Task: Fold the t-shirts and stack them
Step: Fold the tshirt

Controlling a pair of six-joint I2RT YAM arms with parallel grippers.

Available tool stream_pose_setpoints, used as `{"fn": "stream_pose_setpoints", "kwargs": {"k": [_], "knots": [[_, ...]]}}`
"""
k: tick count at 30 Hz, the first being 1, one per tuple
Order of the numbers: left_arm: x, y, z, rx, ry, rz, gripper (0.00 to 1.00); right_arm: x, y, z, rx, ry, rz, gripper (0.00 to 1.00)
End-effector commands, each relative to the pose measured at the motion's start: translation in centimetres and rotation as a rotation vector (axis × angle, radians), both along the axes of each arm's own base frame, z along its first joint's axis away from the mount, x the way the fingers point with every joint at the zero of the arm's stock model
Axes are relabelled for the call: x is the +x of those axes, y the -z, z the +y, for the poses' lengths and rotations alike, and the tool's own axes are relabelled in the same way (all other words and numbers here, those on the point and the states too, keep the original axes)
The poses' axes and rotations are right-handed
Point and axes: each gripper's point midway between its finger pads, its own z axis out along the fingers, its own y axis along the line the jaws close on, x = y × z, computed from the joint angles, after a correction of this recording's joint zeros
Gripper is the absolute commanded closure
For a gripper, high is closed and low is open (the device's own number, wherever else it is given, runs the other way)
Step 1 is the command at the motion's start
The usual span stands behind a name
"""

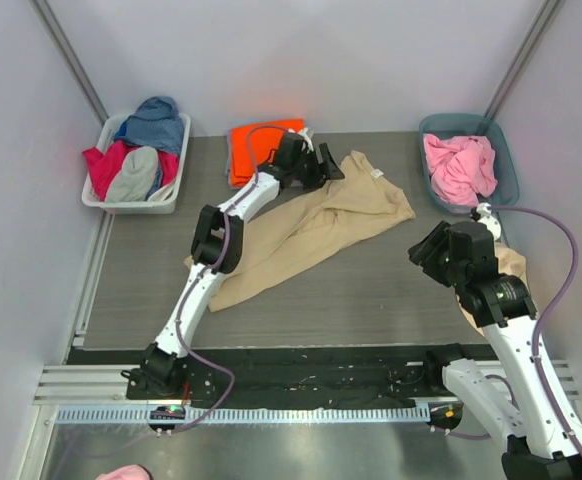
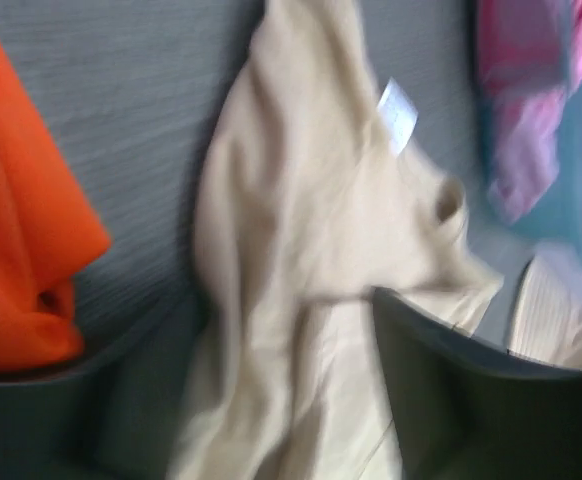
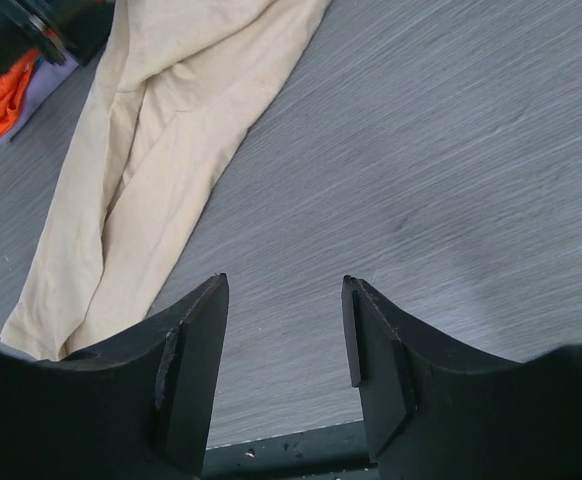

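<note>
A tan t-shirt [image 1: 311,225] lies crumpled in a long diagonal across the grey table, its neck label [image 2: 398,112] at the far end. My left gripper [image 1: 329,165] hovers over its collar end. In the blurred left wrist view the left gripper [image 2: 281,320] is open, with tan cloth [image 2: 301,200] lying below between the fingers. A folded orange t-shirt [image 1: 256,150] sits just left of it at the back. My right gripper [image 1: 426,252] hangs open over bare table; the right gripper [image 3: 285,285] holds nothing, with the tan shirt [image 3: 141,170] off to its left.
A teal bin [image 1: 441,122] at the back right holds a pink t-shirt [image 1: 459,165]. A white bin [image 1: 131,205] at the back left holds blue, red and grey clothes. Another beige cloth [image 1: 514,265] lies under my right arm near the table's right edge.
</note>
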Motion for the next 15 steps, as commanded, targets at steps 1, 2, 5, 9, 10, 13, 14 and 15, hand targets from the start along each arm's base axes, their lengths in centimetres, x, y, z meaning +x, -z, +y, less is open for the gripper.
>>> {"fn": "stream_pose_setpoints", "kwargs": {"k": [1, 2, 5, 9, 10, 13, 14, 15], "knots": [[-0.3, -6.5, -3.6, -0.125, 0.008, -0.092, 0.12, -0.4, 0.8, 0.1, 0.011, 0.000, 0.005, 0.43], [-0.8, -6.7, -3.6, -0.119, 0.022, -0.089, 0.01, -0.5, 1.0, 0.2, 0.016, -0.003, 0.004, 0.43], [-2.6, -12.5, -3.3, -0.133, 0.070, -0.160, 0.00, -0.7, 3.0, 0.9, 0.053, -0.023, 0.036, 0.42], [-5.6, -19.6, -1.3, -0.110, 0.102, -0.242, 0.00, -0.6, 6.5, 3.1, 0.151, -0.073, 0.088, 0.42], [-7.1, -22.8, 0.2, -0.075, 0.105, -0.278, 0.00, -0.6, 7.7, 4.0, 0.189, -0.103, 0.104, 0.42], [-10.7, -25.2, 4.2, 0.032, 0.069, -0.302, 0.00, 0.0, 9.4, 5.0, 0.221, -0.110, 0.123, 0.42], [-11.7, -26.2, 5.4, 0.051, 0.049, -0.323, 0.00, 0.0, 9.6, 5.8, 0.220, -0.132, 0.126, 0.42], [-12.1, -26.4, 6.9, 0.089, -0.002, -0.338, 0.00, 0.2, 10.2, 6.2, 0.214, -0.132, 0.149, 0.42]]}}
